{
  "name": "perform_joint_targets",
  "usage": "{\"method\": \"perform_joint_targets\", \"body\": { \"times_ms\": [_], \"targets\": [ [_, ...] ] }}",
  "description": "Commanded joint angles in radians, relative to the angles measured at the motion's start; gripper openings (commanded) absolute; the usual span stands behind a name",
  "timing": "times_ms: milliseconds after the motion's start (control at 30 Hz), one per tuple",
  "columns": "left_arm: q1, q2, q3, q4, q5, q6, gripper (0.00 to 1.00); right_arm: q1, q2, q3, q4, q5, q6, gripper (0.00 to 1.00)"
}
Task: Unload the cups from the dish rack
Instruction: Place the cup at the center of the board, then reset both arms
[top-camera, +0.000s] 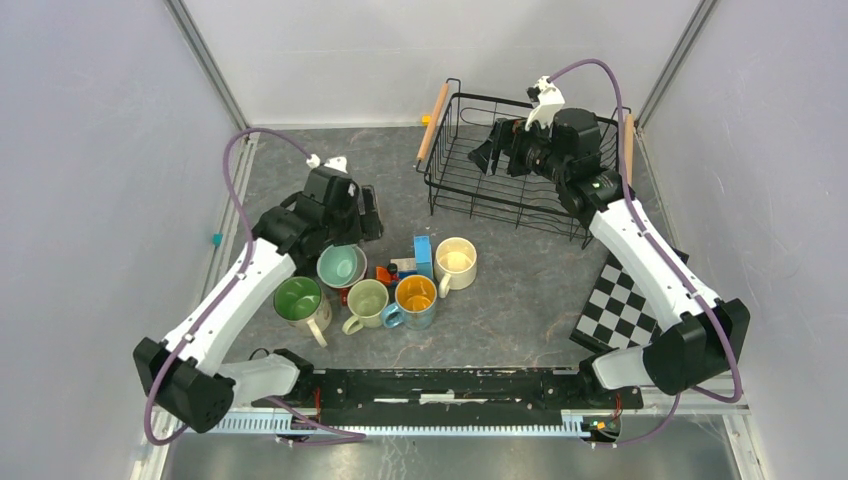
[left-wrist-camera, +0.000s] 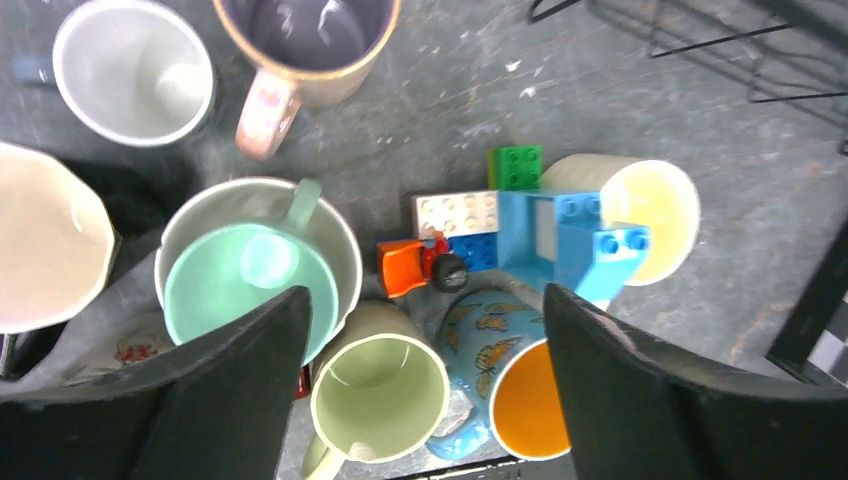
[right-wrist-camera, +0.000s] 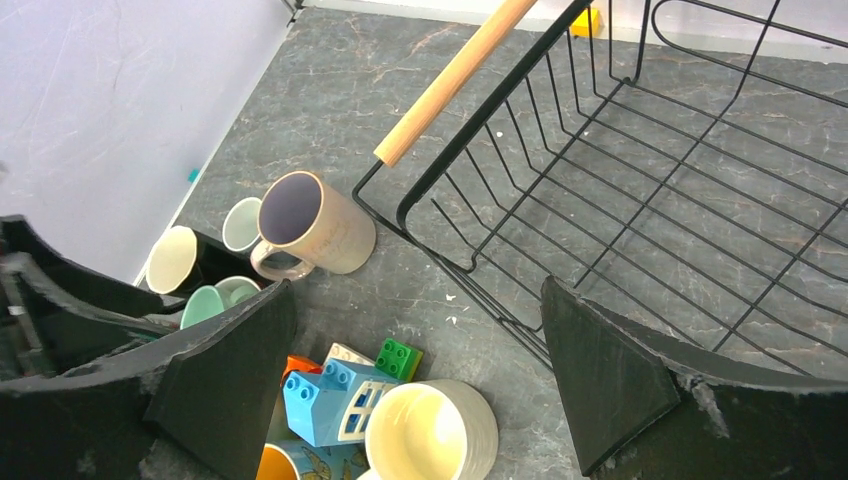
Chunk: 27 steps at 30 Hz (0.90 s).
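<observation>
— Cups first: where are they?
— Bunched on the desk (top-camera: 520, 300) at centre-left of the top view, left of and below the dish rack (top-camera: 465, 180). A mint cup (top-camera: 341, 266), a dark green cup (top-camera: 298, 298), a pale green cup (top-camera: 366, 300), a blue butterfly cup (top-camera: 415, 298) with an orange inside and a cream cup (top-camera: 456, 262) crowd round a toy block cluster (top-camera: 405, 265). The left wrist view adds a pink-beige cup (left-wrist-camera: 305, 40) and a grey cup (left-wrist-camera: 133, 70) at its top left.
— Why packed so tight?
— Likely because that patch lies within the left arm's easy reach, away from the rack.
— And the left pincer (left-wrist-camera: 420, 385)?
— Released, jaws wide, nothing between them. It hovers above the cluster, over the pink-beige cup.
— The right pincer (right-wrist-camera: 420, 370)?
— Also spread wide and empty, poised at the rack in the upper right of the top view, near the wooden handle (right-wrist-camera: 455, 80) on its left side.
— Anything left in the rack?
— The wire floor that shows is bare. The arm hides part of it from above, so I judge the unloading near done, not certain.
</observation>
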Motion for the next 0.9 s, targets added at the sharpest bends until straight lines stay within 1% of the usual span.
{"method": "perform_joint_targets", "body": {
  "times_ms": [0, 200, 300, 533, 700, 867],
  "targets": [
    [0.001, -0.049, 0.123, 0.007, 0.078, 0.044, 0.99, 0.008, -0.045, 0.054, 0.0, 0.025, -0.01, 0.98],
    [-0.008, -0.05, 0.248, 0.032, 0.164, 0.063, 1.0, 0.028, -0.107, 0.06, -0.026, 0.045, 0.001, 0.98],
    [-0.021, -0.041, 0.296, 0.067, 0.241, 0.069, 1.0, 0.034, -0.171, 0.017, -0.017, 0.072, 0.001, 0.98],
    [-0.04, -0.019, 0.39, 0.136, 0.324, 0.072, 1.0, 0.033, -0.319, -0.088, 0.01, 0.116, 0.001, 0.98],
    [-0.042, 0.023, 0.454, 0.143, 0.397, 0.085, 1.0, 0.034, -0.424, -0.171, 0.035, 0.151, -0.008, 0.98],
    [-0.042, 0.02, 0.45, 0.162, 0.386, 0.101, 1.0, 0.034, -0.524, -0.261, 0.069, 0.164, -0.004, 0.98]
  ]
}}
